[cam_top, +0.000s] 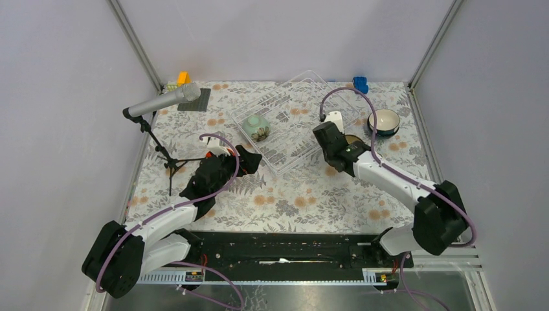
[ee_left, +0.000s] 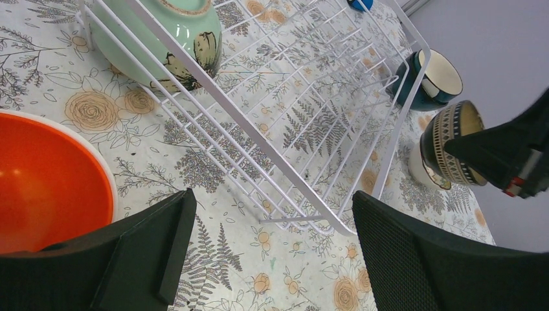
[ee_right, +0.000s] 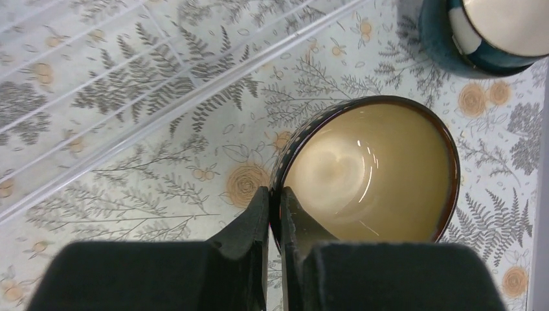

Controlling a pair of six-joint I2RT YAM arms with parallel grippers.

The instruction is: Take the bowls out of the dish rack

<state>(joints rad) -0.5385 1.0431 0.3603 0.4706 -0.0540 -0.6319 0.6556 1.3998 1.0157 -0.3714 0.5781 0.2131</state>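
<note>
The dish rack (cam_top: 294, 120) lies across the middle of the floral table and holds a pale green bowl (cam_top: 257, 125), turned upside down. My right gripper (ee_right: 275, 194) is shut on the rim of the dark brown patterned bowl (ee_right: 369, 168), one finger inside and one outside, just right of the rack (ee_right: 129, 78). That bowl (ee_left: 453, 139) hangs tilted. A teal bowl (cam_top: 385, 122) with a white inside stands on the table beyond it. My left gripper (ee_left: 272, 240) is open over bare cloth at the rack's near corner, with an orange bowl (ee_left: 45, 181) on the table beside its left finger.
A microphone (cam_top: 162, 103) on a tripod stand (cam_top: 169, 162) occupies the left side. At the back are small orange and yellow blocks (cam_top: 183, 78), a dark mat (cam_top: 197, 100) and a blue object (cam_top: 360, 84). Walls close in the table on three sides.
</note>
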